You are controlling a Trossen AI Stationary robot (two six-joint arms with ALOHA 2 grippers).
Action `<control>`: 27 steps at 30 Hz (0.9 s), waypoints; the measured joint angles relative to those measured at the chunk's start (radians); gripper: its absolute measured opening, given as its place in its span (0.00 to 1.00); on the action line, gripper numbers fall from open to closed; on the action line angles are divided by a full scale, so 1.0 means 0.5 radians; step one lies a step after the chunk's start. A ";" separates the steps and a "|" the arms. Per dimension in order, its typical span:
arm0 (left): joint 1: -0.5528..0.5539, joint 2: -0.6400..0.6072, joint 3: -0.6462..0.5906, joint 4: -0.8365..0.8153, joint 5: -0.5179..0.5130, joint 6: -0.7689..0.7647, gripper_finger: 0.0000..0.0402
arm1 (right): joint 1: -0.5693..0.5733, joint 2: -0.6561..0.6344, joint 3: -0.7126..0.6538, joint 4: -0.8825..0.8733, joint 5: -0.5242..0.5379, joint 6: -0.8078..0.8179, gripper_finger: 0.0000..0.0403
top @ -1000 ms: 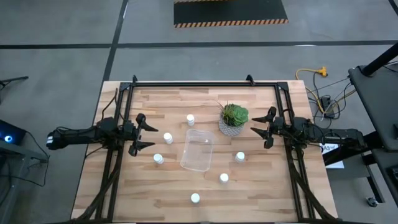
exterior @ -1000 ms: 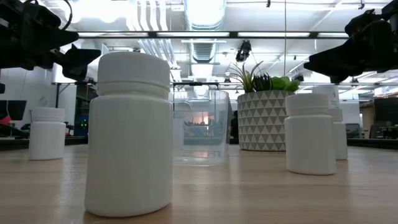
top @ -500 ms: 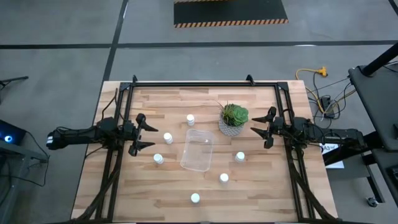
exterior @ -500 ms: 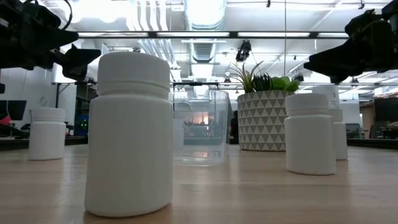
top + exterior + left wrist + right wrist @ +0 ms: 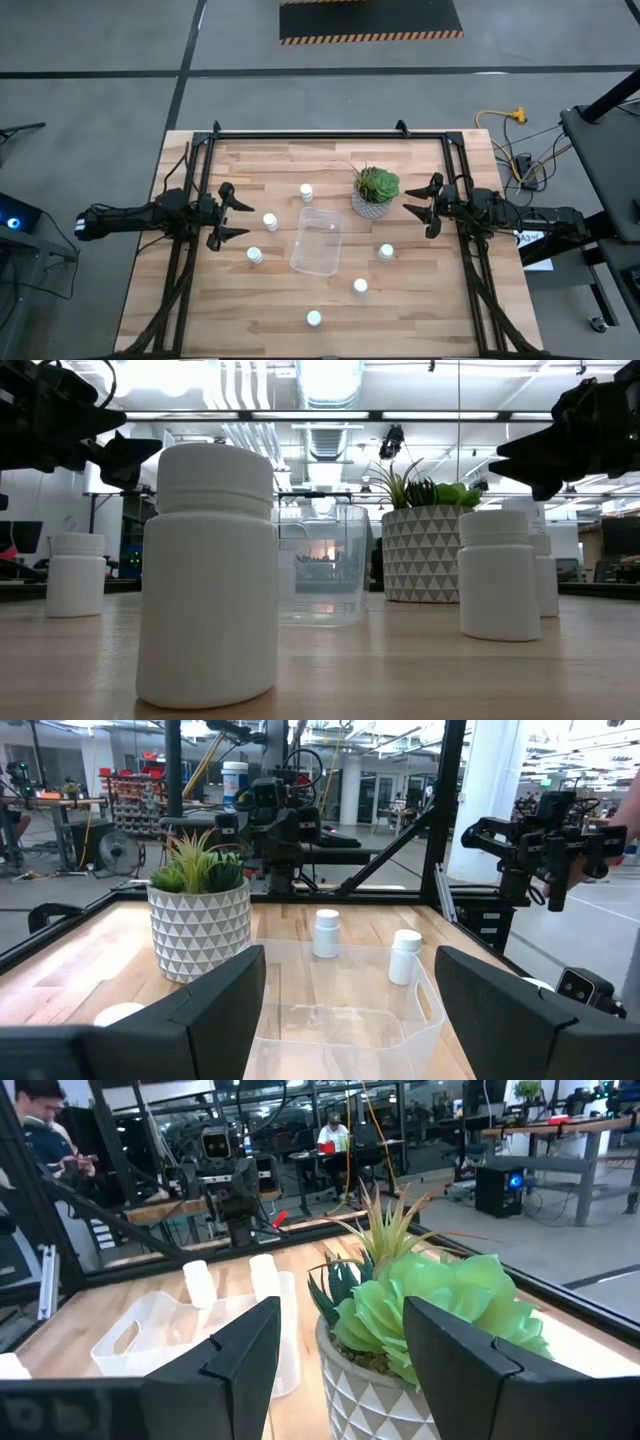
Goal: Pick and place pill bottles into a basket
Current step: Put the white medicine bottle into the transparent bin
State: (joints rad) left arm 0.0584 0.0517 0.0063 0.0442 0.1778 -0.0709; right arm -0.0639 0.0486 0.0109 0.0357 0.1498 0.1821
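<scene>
Both arms are matte black all over, chunky jointed links on a black tube frame bolted round the table. The left gripper [image 5: 238,210] and right gripper [image 5: 417,206] each end in two flat, angular, wedge-shaped black fingers [image 5: 215,1005]. Thin dark cables seem to run along the arms, hard to tell.

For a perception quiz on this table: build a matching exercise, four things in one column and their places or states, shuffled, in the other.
Things:
1. basket
2. potted plant
3. left end effector
4. right end effector

Places or states:
A. open, above the table's left side, holding nothing
B. empty, mid-table
C. open, just right of the plant
D. grey patterned pot at the basket's far right corner

Pairs: 1-B, 2-D, 3-A, 4-C
</scene>
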 joint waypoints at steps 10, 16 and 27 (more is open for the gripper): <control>0.000 -0.002 0.000 0.000 0.000 -0.001 0.68 | 0.000 0.000 0.000 0.210 0.001 -0.225 0.50; 0.000 0.000 0.000 0.000 0.000 -0.001 0.68 | 0.000 0.000 0.000 0.724 0.051 0.072 0.50; 0.000 -0.001 0.000 0.000 0.000 -0.001 0.68 | 0.000 0.000 0.000 2.156 0.178 0.025 0.50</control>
State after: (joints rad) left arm 0.0585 0.0513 0.0063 0.0441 0.1779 -0.0711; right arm -0.0639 0.0486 0.0109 1.1134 0.2390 0.1949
